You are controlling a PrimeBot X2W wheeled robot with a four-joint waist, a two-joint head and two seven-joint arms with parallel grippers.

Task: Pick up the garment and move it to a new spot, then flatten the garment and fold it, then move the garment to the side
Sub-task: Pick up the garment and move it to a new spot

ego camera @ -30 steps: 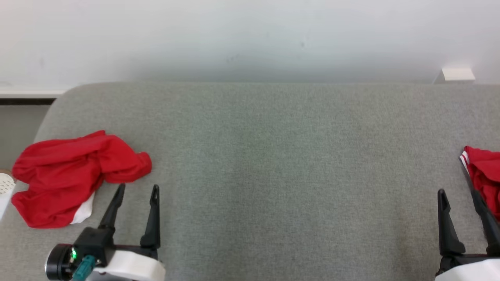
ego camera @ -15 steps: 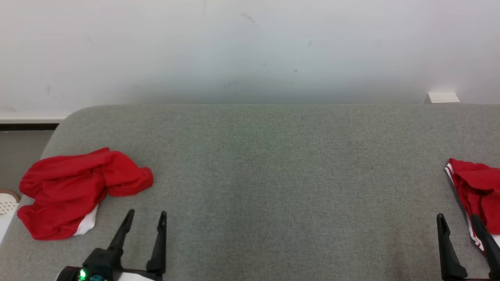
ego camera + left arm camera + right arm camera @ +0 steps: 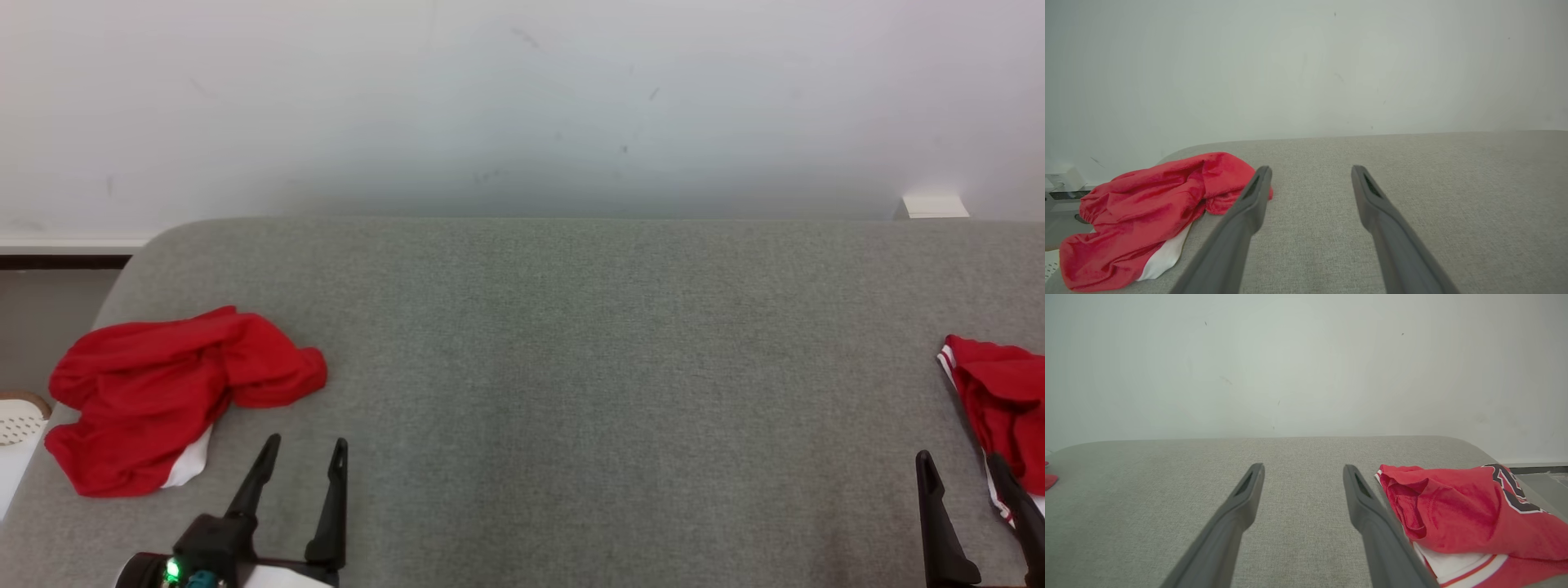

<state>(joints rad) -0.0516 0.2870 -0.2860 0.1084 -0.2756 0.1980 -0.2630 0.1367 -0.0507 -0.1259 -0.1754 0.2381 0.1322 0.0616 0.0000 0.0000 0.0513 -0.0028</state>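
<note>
Plainly, in the head view a crumpled red garment (image 3: 163, 392) with a white patch at its near edge lies at the far left of a grey upholstered surface (image 3: 571, 367), close to that surface's rounded corner. The left gripper (image 3: 307, 443) sits just beside the garment, not touching it, its jaws apart with nothing between them. At the lower right the right gripper (image 3: 957, 459) is likewise spread and empty. Its outer finger crosses in front of a red jersey (image 3: 1000, 392) with white stripes, which lies at the right edge. The two red pieces are well apart, and a white wall (image 3: 522, 98) rises behind.

In the left wrist view the left gripper (image 3: 1310, 169) has its fingers wide over bare grey fabric. The crumpled red garment (image 3: 1147, 212) is bunched to the left of them, partly behind the left finger.

In the right wrist view the right gripper (image 3: 1303, 468) is open over the surface. The red jersey (image 3: 1461, 506), with dark white-edged lettering and a white striped hem, lies just beside the right-hand finger. They do not touch.
</note>
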